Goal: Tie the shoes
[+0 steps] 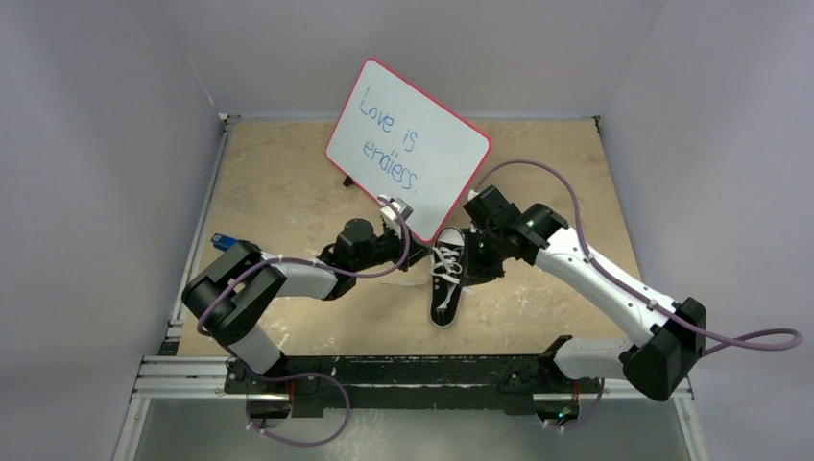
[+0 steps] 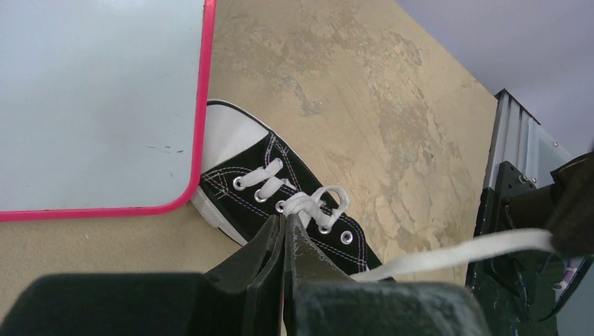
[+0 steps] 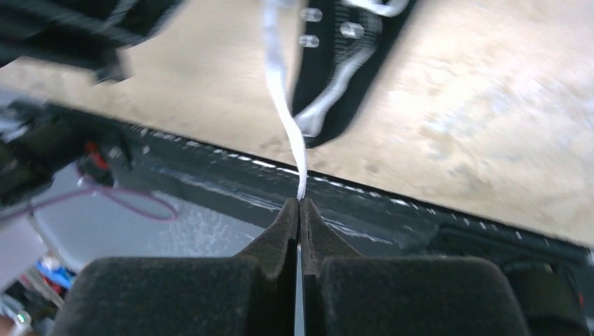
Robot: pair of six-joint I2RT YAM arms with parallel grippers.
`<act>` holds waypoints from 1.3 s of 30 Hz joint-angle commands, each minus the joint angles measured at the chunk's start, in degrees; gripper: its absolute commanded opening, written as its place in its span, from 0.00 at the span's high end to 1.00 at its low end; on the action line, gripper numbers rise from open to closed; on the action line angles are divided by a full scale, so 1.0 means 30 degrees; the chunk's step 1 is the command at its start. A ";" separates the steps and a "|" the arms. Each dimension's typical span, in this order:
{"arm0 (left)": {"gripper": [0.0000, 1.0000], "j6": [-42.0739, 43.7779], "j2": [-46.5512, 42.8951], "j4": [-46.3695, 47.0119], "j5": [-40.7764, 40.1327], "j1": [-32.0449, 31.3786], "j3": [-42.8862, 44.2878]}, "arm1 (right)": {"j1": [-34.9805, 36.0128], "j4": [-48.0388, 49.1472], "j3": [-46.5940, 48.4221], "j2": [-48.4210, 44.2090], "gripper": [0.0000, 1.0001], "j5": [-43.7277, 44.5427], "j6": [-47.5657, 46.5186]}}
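Note:
The black sneaker (image 1: 445, 288) lies mid-table, with its white toe cap under the whiteboard's edge. My left gripper (image 1: 420, 257) is at the sneaker's left side. In the left wrist view it (image 2: 286, 217) is shut, with its tips pinching the white laces (image 2: 308, 203) where they cross over the eyelets, and a small loop (image 2: 335, 196) stands beside them. My right gripper (image 1: 478, 271) is at the sneaker's right side. In the right wrist view it (image 3: 300, 201) is shut on a white lace end (image 3: 284, 105) pulled taut from the sneaker (image 3: 329, 77). That strand also shows in the left wrist view (image 2: 462, 255).
A pink-framed whiteboard (image 1: 408, 149) reading "Love is endless." leans just behind the sneaker and also shows in the left wrist view (image 2: 98, 98). A small blue-and-black tool (image 1: 223, 240) lies at the left table edge. The black rail (image 3: 392, 210) runs along the near edge.

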 commanded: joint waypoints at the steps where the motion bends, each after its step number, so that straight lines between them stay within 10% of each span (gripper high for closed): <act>1: 1.00 -0.0433 -0.0457 0.0485 0.0221 -0.0263 0.0636 | -0.1555 -0.4720 0.0318 0.0639 1.00 0.3077 0.2390; 14: 1.00 -0.0068 0.0285 0.0591 -0.0102 -0.0274 0.0643 | -0.2191 -0.1087 -0.6238 0.1334 1.00 0.7360 0.6583; 17: 1.00 -0.0001 0.0404 0.0618 -0.0017 -0.0289 0.0674 | -0.2353 0.0777 -0.7431 0.0525 0.86 0.7161 0.5933; 20: 1.00 -0.0303 0.0724 0.1057 0.0117 -0.0279 0.0759 | -0.2374 0.4210 -0.7531 -0.0394 0.48 0.6112 0.2294; 23: 1.00 -0.0362 0.0854 0.1056 0.0271 -0.0287 0.0971 | -0.2357 0.9880 -0.8518 -0.3397 0.39 0.3041 -0.3262; 29: 1.00 -0.0609 0.1044 0.1275 0.0614 -0.0279 0.1310 | -0.2340 2.2936 -1.3427 -0.7428 0.47 -0.3350 -1.1304; 39: 1.00 -0.0815 0.1313 0.1778 0.0387 -0.0290 0.1287 | -0.1118 1.8657 -1.1952 -0.4998 0.60 -0.1738 -1.0701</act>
